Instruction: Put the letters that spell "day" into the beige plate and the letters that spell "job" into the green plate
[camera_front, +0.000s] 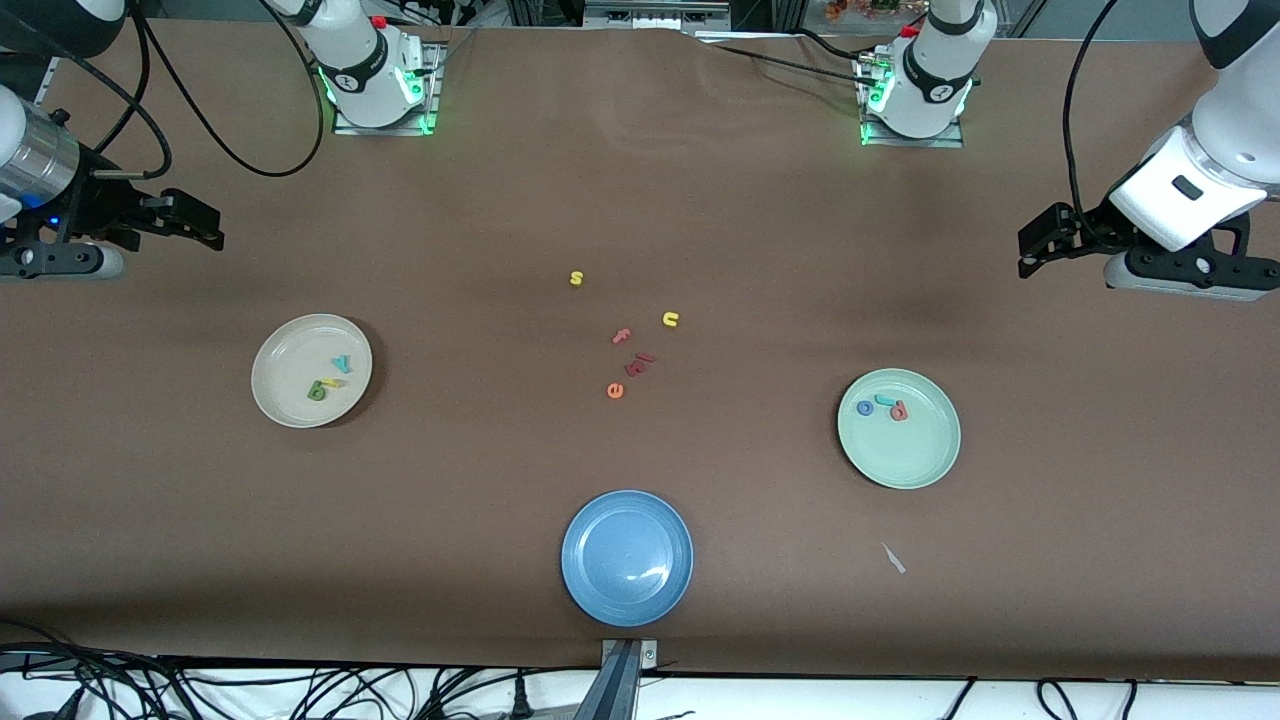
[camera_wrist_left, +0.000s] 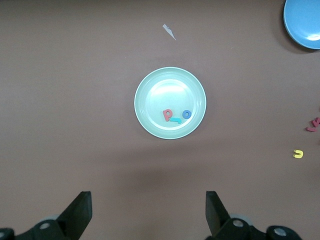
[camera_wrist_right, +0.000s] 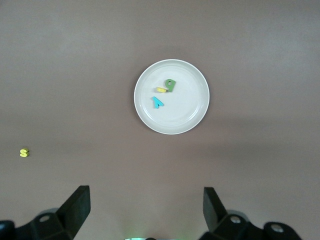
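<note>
Front view: the beige plate (camera_front: 311, 370), toward the right arm's end of the desk (camera_front: 640, 180), holds 3 letters: the green one (camera_front: 317, 391), the yellow one (camera_front: 331, 382) and the teal "y" (camera_front: 342, 364). The green plate (camera_front: 899, 428), toward the left arm's end, holds the blue "o" (camera_front: 865, 408), the teal "j" (camera_front: 885, 400) and the red-pink "b" (camera_front: 899, 411). Both end effectors, left (camera_wrist_left: 147, 212) and right (camera_wrist_right: 145, 210), hang with fingers spread wide, holding nothing, each over bare desk near its own plate.
</note>
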